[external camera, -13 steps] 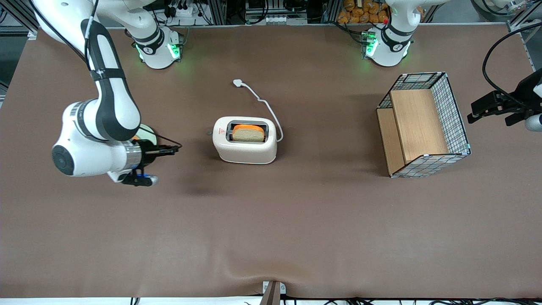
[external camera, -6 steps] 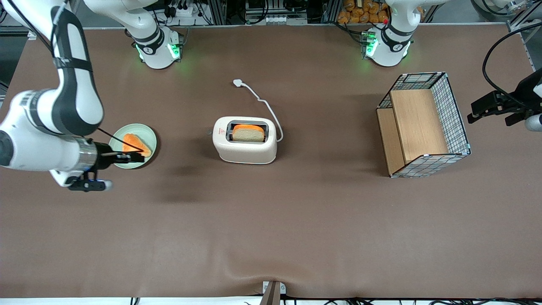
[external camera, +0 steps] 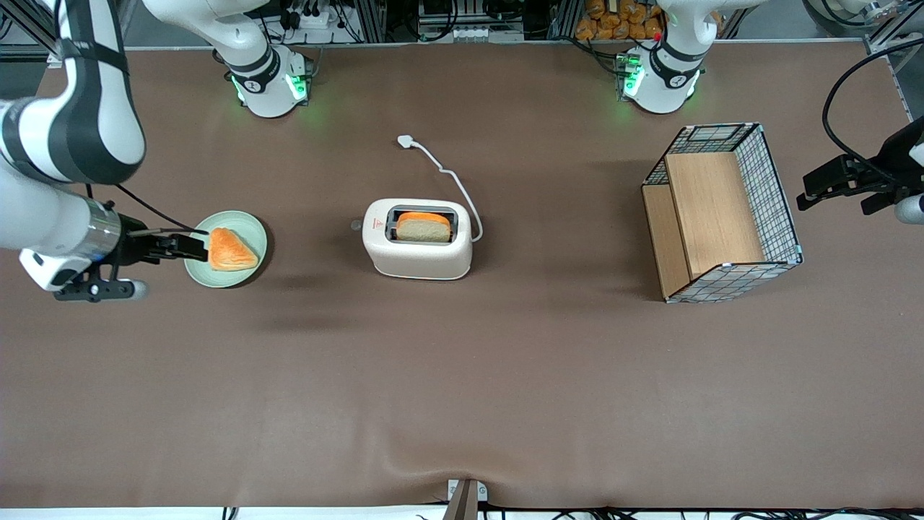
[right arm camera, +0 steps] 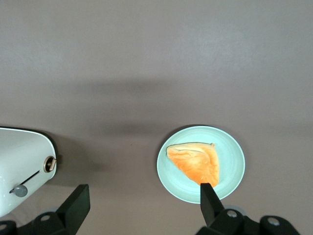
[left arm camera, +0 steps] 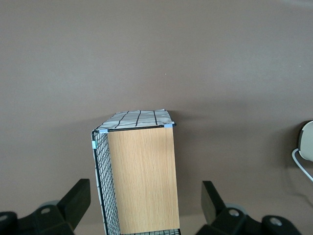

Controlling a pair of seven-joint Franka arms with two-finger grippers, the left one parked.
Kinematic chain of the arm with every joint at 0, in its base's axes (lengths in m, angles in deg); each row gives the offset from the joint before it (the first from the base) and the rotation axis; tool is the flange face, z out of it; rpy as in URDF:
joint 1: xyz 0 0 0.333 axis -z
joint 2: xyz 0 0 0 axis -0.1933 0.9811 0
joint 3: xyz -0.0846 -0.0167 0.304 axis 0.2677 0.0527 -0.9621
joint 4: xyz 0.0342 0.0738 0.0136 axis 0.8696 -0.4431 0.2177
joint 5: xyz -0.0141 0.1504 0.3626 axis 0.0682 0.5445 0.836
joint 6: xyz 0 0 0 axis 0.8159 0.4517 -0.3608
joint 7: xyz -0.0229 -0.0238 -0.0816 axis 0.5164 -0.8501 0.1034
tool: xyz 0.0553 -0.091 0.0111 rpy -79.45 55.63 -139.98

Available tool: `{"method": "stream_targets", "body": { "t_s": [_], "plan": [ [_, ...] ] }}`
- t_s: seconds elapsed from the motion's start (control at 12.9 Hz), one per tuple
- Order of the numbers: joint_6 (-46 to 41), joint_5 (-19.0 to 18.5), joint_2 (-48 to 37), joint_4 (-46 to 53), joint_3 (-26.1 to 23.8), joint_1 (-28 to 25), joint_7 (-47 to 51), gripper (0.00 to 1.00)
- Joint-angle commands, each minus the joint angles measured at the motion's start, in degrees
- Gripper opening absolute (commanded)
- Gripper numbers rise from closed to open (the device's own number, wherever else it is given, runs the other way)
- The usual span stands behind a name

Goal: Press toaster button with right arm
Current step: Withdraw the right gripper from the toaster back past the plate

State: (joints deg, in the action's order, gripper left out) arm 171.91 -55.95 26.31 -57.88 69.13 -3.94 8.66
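Note:
The cream-white toaster stands mid-table with a bread slice in its top slot. Its red triangle mark is on top, at the narrow end that faces the working arm. The grey toaster button sticks out of that end. The right wrist view also shows the toaster and the button at the end of a slot. My right gripper is open and empty, well away from the toaster toward the working arm's end of the table. It hovers over the edge of a green plate. Its fingers stand wide apart in the right wrist view.
A pale green plate with an orange toast triangle lies between the gripper and the toaster. The toaster's white cord ends in a plug farther from the camera. A wire basket with wooden panels stands toward the parked arm's end.
My right arm has drawn back from the toaster toward its own end of the table, uncovering the plate and toast. The toaster has not moved.

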Motion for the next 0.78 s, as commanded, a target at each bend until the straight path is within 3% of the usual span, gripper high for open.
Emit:
{"method": "stream_targets", "body": {
  "t_s": [0.0,0.23,0.47,0.7],
  "plan": [
    [-0.1,-2.6,-1.8,1.4,-0.2,1.5,-0.8,1.0],
    [-6.4,-2.5,-2.5,6.9,-2.4,4.6,-0.8,1.0],
    [-9.0,-5.3,-8.8,6.5,-13.7,14.5,-0.3,1.0],
    [-13.4,-6.5,-12.8,6.6,-14.8,15.1,-0.1,1.0]
  ]
}}
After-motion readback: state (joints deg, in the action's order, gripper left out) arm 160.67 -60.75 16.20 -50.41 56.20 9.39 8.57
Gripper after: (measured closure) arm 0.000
